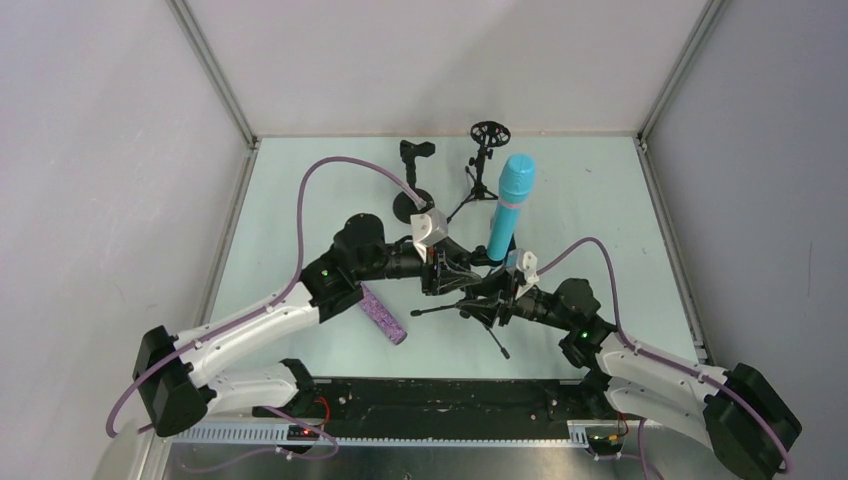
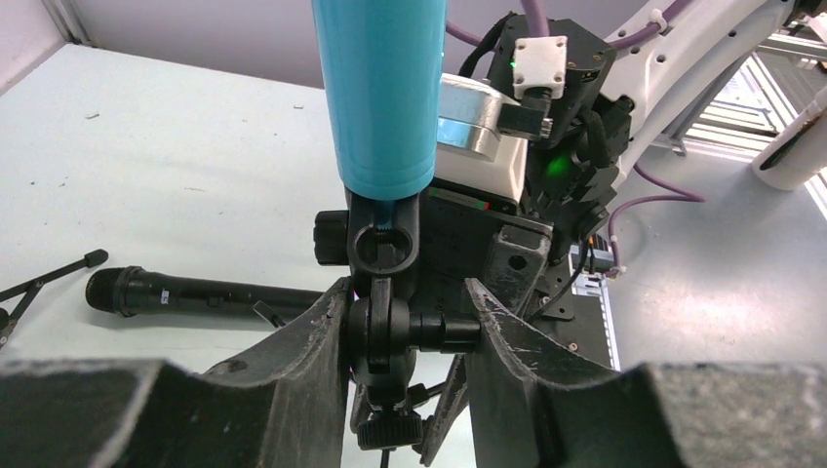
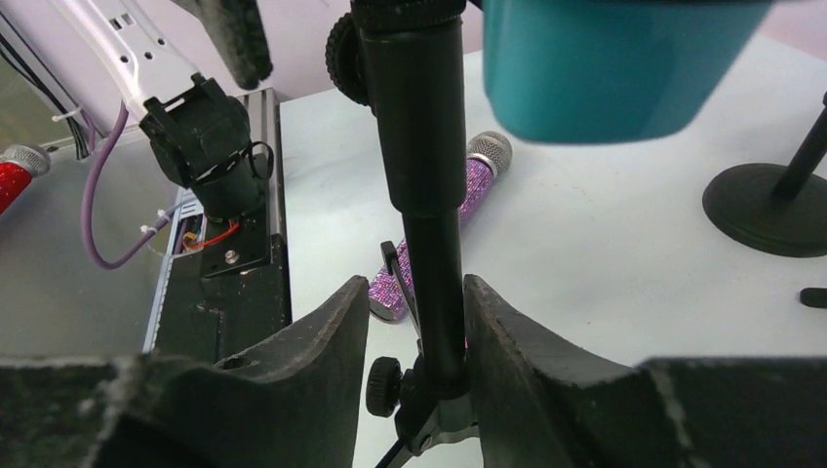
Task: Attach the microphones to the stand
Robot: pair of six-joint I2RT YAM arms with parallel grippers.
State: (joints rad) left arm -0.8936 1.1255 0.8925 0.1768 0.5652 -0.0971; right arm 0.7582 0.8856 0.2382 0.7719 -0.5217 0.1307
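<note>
From my console I see the turquoise microphone [image 1: 510, 205] standing nearly upright over the middle of the table [image 1: 620, 210], its lower end seated in the clip [image 2: 383, 239] of a tripod stand [image 3: 421, 146]. My left gripper [image 2: 408, 297] is clamped on that stand's swivel joint just under the clip, with one finger against the joint and the other against the end of its side knob. My right gripper [image 3: 414, 288] sits lower, around the stand's pole. One finger touches the pole, but there is a visible gap at the other, so it is not gripping. The purple glitter microphone [image 1: 383, 314] lies flat on the table under my left forearm, its silver mesh head pointing away from the arm bases. The black microphone [image 2: 195, 291] lies on its side on the table beside the stand. Behind them, a round-base stand [image 1: 413, 205] and a second tripod with a ring mount [image 1: 488, 133] stand near the back wall, apart from both grippers.
</note>
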